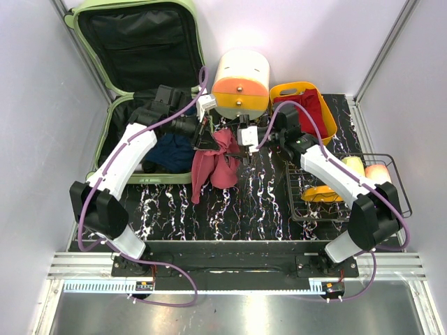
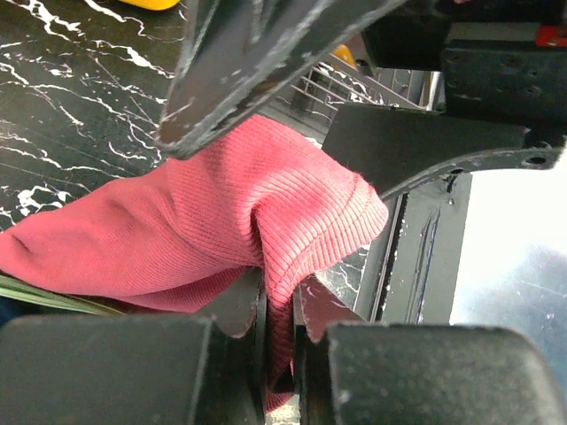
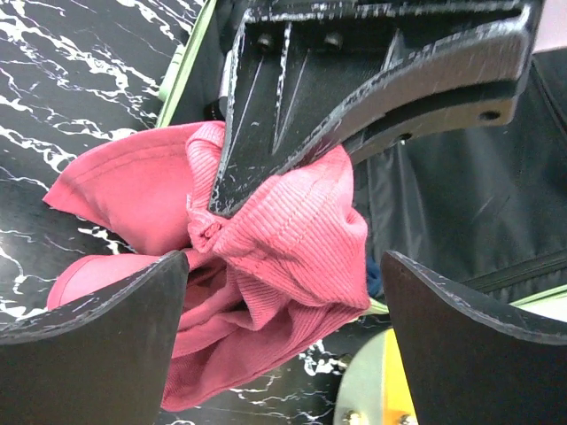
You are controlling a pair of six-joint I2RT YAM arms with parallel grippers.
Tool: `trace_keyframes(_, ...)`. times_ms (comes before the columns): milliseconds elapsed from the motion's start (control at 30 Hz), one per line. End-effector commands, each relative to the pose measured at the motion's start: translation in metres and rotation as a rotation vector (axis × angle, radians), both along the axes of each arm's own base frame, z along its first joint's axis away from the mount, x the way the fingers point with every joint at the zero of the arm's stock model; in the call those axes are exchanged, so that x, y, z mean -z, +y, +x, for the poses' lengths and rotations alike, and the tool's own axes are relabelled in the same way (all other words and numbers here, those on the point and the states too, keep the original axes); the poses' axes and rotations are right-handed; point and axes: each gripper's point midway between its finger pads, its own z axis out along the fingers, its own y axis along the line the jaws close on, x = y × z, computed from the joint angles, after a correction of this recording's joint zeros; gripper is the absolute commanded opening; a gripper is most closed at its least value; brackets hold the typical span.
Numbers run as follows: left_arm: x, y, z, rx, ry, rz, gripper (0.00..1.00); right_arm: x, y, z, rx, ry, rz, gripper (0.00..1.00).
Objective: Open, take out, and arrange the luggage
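The pale green luggage (image 1: 183,21) lies open at the back left, its lid up and its black lining (image 3: 461,204) showing. A navy garment (image 1: 171,150) and other dark clothes lie in its base. My left gripper (image 1: 207,134) (image 2: 279,310) is shut on a fold of a pink ribbed garment (image 1: 216,166) (image 2: 221,230), which hangs in the air by the suitcase's right edge, above the table. My right gripper (image 1: 244,136) (image 3: 283,292) stands open right at the same garment (image 3: 283,248), with the bunched cloth between its fingers but not clamped.
A cream-and-orange cylindrical box (image 1: 241,82) stands just behind both grippers. An orange bin (image 1: 328,115) holding red cloth sits to its right. A wire basket (image 1: 398,167) with fruit-like items is at the right edge. White walls close in on both sides.
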Motion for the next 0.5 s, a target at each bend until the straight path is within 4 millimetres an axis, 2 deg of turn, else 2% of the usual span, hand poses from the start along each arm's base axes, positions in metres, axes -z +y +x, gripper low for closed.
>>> trace_keyframes(0, -0.05, -0.009, -0.025, 0.135, -0.165, -0.09, 0.0, -0.011, -0.002, -0.018, -0.008, 0.116, 0.008, 0.97)
trace_keyframes(267, -0.063, -0.017, -0.051, 0.242, -0.235, -0.12, 0.0, -0.007, 0.0, -0.016, 0.035, 0.305, 0.01, 0.95)
trace_keyframes(367, -0.067, -0.018, -0.051, 0.246, -0.26, -0.116, 0.0, -0.006, 0.001, -0.021, 0.025, 0.366, 0.01, 0.85)
trace_keyframes(400, -0.07, -0.018, -0.051, 0.246, -0.272, -0.118, 0.0, -0.005, 0.001, -0.021, 0.034, 0.385, 0.006, 0.76)
trace_keyframes(467, -0.073, -0.017, -0.05, 0.245, -0.297, -0.114, 0.0, -0.005, -0.001, -0.018, 0.073, 0.412, 0.004, 0.69)
